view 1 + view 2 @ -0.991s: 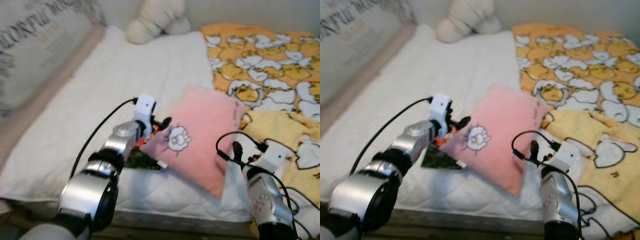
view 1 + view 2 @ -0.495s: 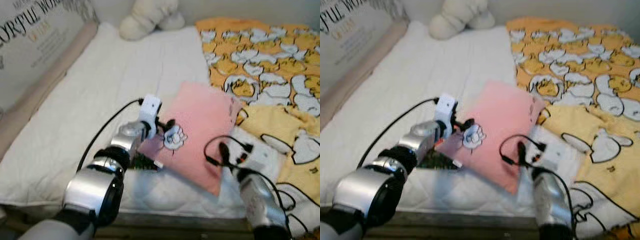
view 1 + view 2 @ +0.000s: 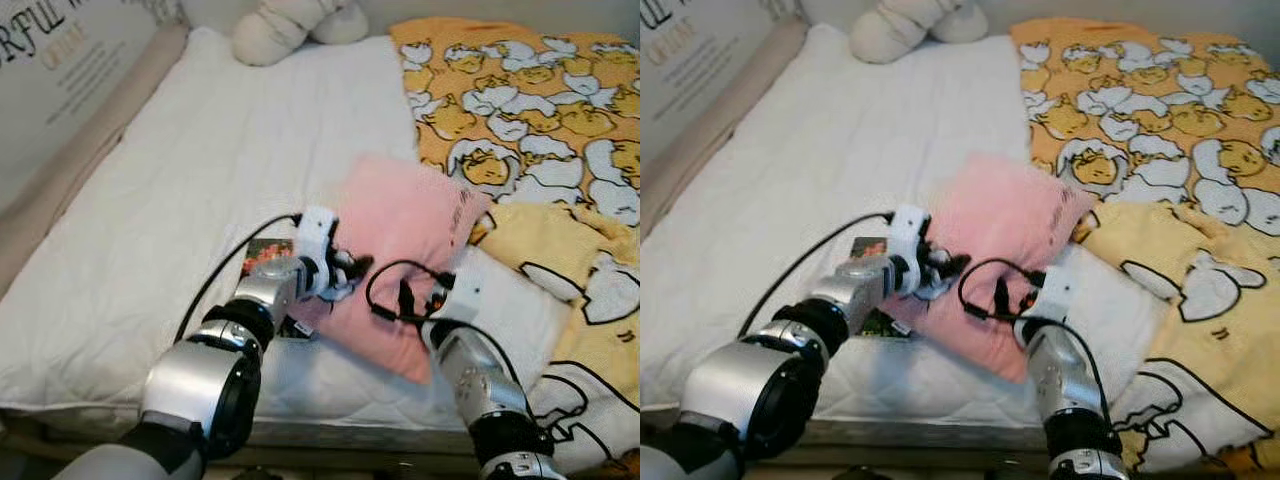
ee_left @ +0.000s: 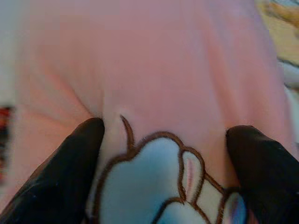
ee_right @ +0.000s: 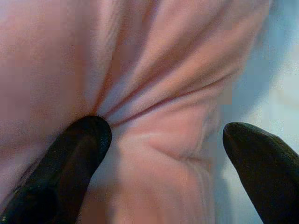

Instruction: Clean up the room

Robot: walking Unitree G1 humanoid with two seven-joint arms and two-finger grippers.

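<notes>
A pink pillow [image 3: 405, 210] with a white cartoon patch [image 4: 154, 186] lies on the white mattress [image 3: 200, 170], partly over the yellow blanket. My left gripper [image 3: 352, 270] is at the pillow's near left side, open, its two fingers [image 4: 65, 177] spread across the patch and pressing into the fabric. My right gripper [image 3: 405, 297] is at the pillow's near right edge, open, with one finger [image 5: 70, 158] dug into a fold of the pink cloth and the other at the pillow's rim. Neither gripper has closed on the pillow.
A flat colourful book [image 3: 266, 250] lies half under the pillow's left side. A yellow duck-print blanket [image 3: 520, 90] covers the bed's right half. A cream plush toy [image 3: 285, 22] sits at the head. A lettered panel [image 3: 50, 60] runs along the left.
The camera has shifted. My right gripper has come in from the right onto the pillow's edge. My left gripper has slid further onto the patch.
</notes>
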